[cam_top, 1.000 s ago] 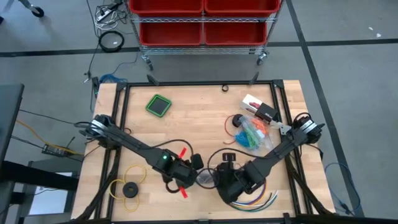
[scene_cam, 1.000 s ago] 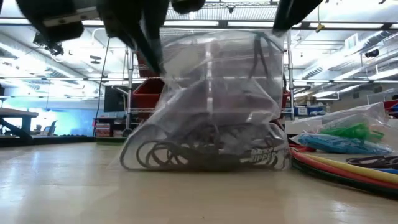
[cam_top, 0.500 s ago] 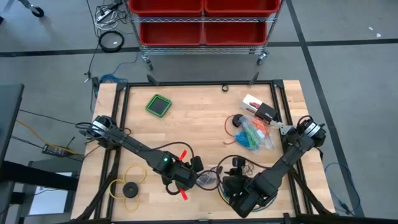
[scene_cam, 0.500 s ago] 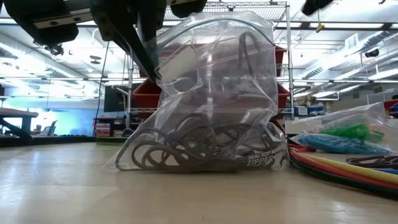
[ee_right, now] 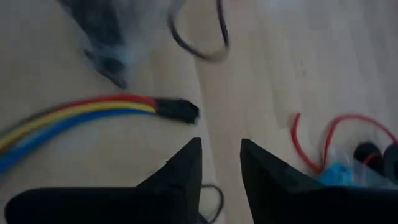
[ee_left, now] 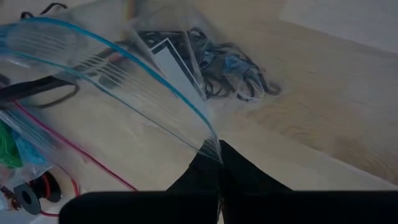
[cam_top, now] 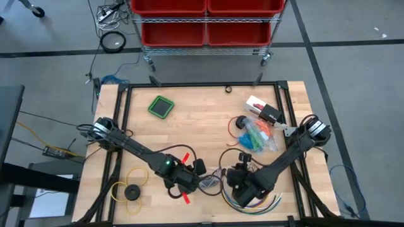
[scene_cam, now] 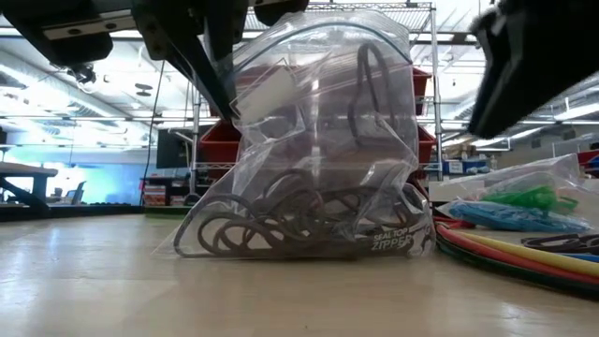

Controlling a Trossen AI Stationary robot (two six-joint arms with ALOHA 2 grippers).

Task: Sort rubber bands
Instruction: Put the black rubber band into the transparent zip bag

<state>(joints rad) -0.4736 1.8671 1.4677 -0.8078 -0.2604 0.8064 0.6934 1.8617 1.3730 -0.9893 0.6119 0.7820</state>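
So, pale wooden plank table (cam_top: 202, 120), smooth grain. On its near middle stands a clear crinkly zip bag (scene_cam: 309, 150), upright and puffed, with dark rubber bands (scene_cam: 281, 225) heaped in thin loops at its bottom. Left gripper (cam_top: 191, 180) is clamped tight on the bag's blue-edged rim, holding it up. Right gripper (ee_right: 217, 163) hovers just right of the bag over bare wood, fingers parted with a narrow gap, gripping nothing. Further right lies a flat bag of green and blue bands (scene_cam: 524, 208), soft and glossy. Long round multicoloured cables (scene_cam: 524, 251) curve along the near right.
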